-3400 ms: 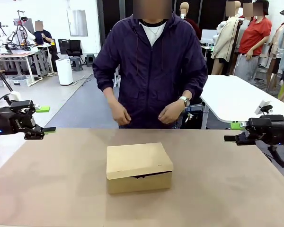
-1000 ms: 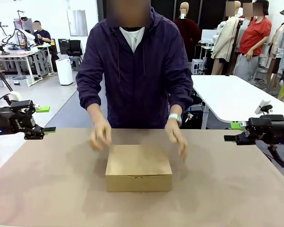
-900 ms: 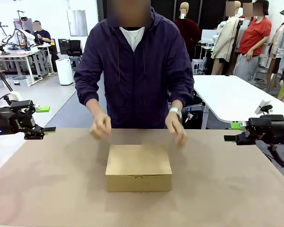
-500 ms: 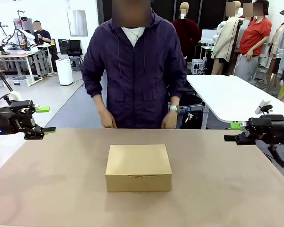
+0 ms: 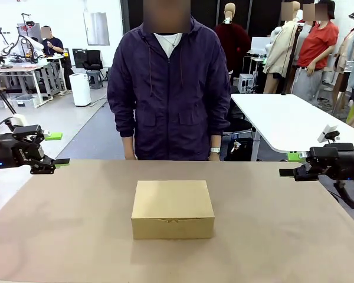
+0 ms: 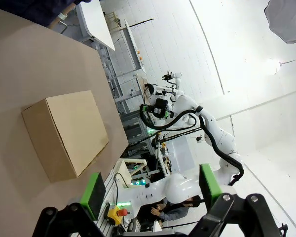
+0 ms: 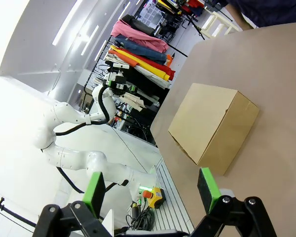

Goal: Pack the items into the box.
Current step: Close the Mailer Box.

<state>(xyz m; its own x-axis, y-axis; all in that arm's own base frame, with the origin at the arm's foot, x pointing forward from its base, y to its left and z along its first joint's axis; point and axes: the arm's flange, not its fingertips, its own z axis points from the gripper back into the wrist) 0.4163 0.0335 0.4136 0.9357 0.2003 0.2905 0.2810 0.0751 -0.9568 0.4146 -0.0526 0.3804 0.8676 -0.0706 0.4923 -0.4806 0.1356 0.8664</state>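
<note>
The box (image 5: pixel 172 208) is a shallow brown cardboard box, lid shut, resting at the middle of the table. It appears again in the left wrist view (image 6: pixel 71 131) and the right wrist view (image 7: pixel 212 126). The items are out of view. My left gripper (image 5: pixel 58 148) hovers open over the table's left edge, far from the box, with nothing between its green pads (image 6: pixel 92 195). My right gripper (image 5: pixel 290 164) hovers open at the right edge, equally far off, also with nothing held; its green pads (image 7: pixel 206 188) stand wide apart.
A person (image 5: pixel 168 88) stands upright at the far side of the brown table (image 5: pixel 271 236), arms down, hands behind its far edge. A white table (image 5: pixel 289 121) stands behind on the right.
The person pressed the box lid shut, pulled both hands back off the table and straightened up. Neither arm has moved.
</note>
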